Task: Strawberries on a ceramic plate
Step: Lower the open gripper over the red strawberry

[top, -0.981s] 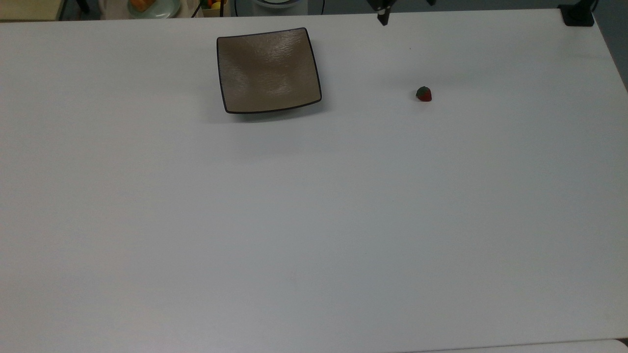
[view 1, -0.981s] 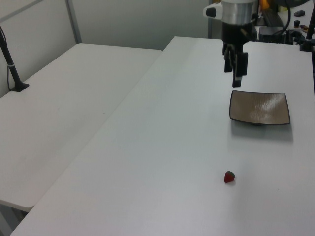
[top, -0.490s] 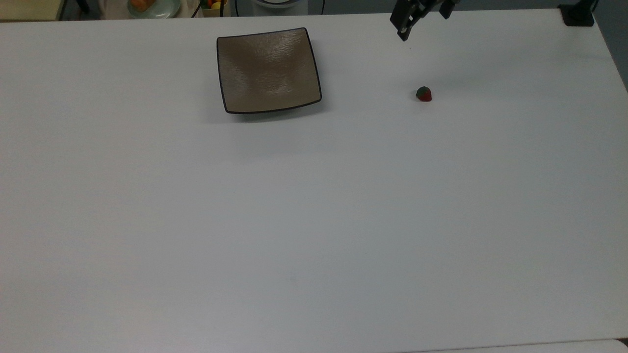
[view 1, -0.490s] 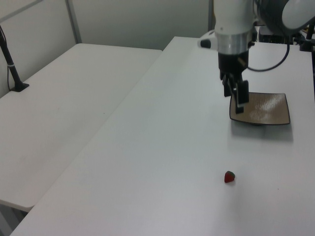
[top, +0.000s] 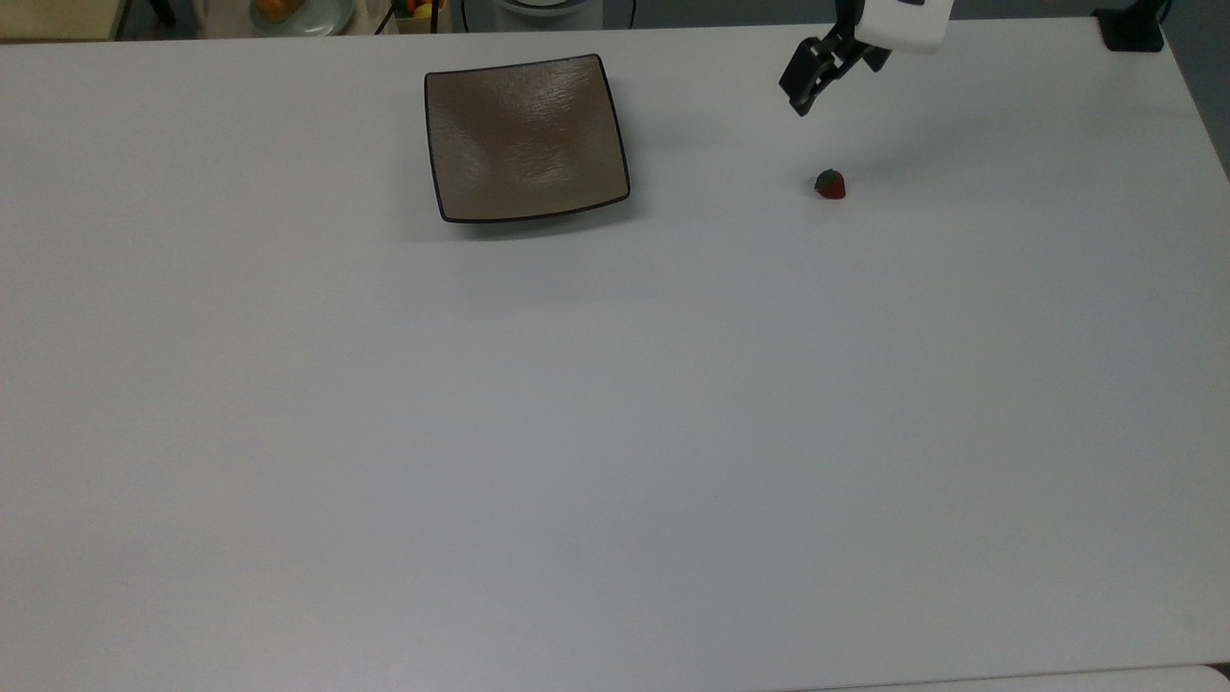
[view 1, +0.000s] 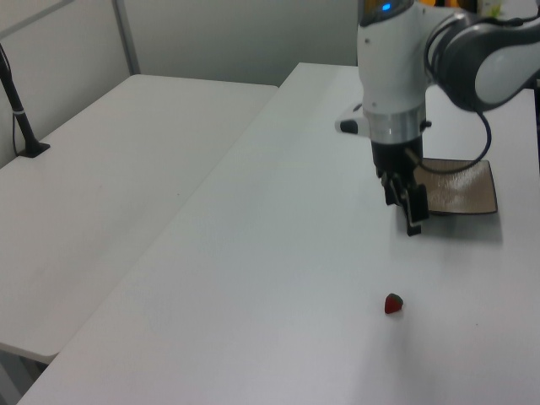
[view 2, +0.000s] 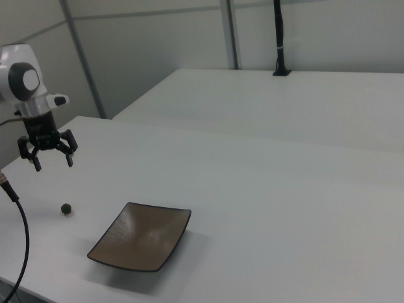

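Observation:
A tiny red strawberry (top: pixel 830 184) with a dark green cap lies on the white table, well to the top view's right of the square tan-brown plate (top: pixel 527 137). The plate holds nothing. My gripper (top: pixel 798 96) hangs above the table, short of the strawberry and toward the back edge in the top view. In the left view the gripper (view 1: pixel 412 221) is in front of the plate (view 1: pixel 460 190), with the strawberry (view 1: pixel 393 304) lower in the picture. In the right view the gripper (view 2: pixel 53 163) is open above the strawberry (view 2: pixel 65 208), and the plate (view 2: pixel 142 237) lies to the right view's right.
A second white table (view 1: pixel 126 169) stands beside this one, with a black post (view 1: pixel 21 110) on it. Past the back edge in the top view sit a pale green plate (top: pixel 298 12) and a black clamp (top: pixel 1134 24). A black cable (view 2: pixel 16 240) hangs at the right view's left.
The arm has swung away from the plate toward the strawberry and come lower over the table. Strawberry and plate have stayed where they were.

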Robot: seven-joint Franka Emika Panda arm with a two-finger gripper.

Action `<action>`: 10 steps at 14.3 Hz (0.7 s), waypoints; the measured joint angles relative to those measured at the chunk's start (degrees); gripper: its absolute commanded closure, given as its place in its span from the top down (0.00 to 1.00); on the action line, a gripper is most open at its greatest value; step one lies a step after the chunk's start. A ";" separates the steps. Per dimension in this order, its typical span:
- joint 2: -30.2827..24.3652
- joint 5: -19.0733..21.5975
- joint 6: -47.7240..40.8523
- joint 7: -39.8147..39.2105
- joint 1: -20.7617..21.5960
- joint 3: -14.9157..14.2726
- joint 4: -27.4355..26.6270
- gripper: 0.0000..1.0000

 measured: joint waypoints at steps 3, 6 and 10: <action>0.82 0.00 3.80 0.00 0.07 0.21 -3.03 1.00; 1.53 0.00 7.55 -0.01 0.07 0.70 -5.77 1.00; 1.97 0.00 12.66 0.00 0.09 1.70 -9.32 1.00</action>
